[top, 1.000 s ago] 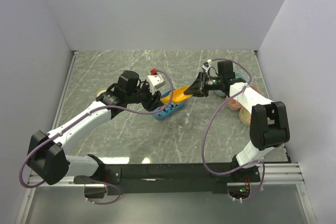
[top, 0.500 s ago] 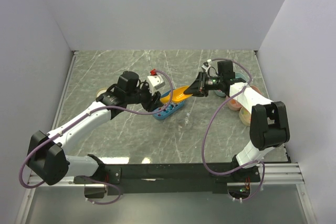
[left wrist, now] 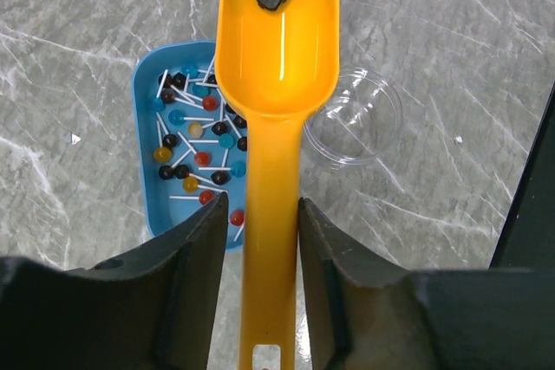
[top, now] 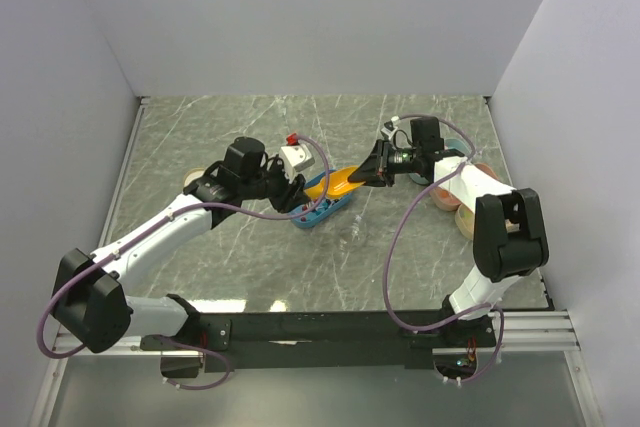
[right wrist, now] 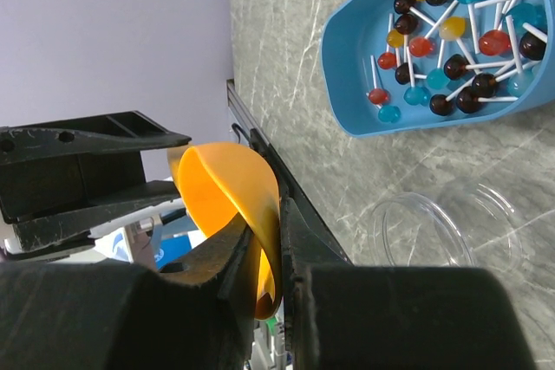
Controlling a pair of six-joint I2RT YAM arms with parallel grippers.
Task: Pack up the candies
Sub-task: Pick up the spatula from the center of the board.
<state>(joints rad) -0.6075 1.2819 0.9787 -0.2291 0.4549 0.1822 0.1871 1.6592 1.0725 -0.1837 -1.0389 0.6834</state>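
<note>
The candies (left wrist: 195,149) lay in a blue tray (left wrist: 147,214) near the middle of the bench (top: 250,127), just below the scoop (left wrist: 274,140). The left pincer (left wrist: 263,210) was nearer, apart around the handle (left wrist: 270,283). The right pincer (right wrist: 263,231) clamped the bowl (left wrist: 276,67). The scoop ran long between them.

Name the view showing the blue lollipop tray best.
Left wrist: the blue plastic tray lies almost whole, one side under the orange plastic scoop. Right wrist crops it; top external shows it small.

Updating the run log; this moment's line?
right end effector: shut on scoop | left end effector: open around scoop handle | lollipops: in blue tray
</note>
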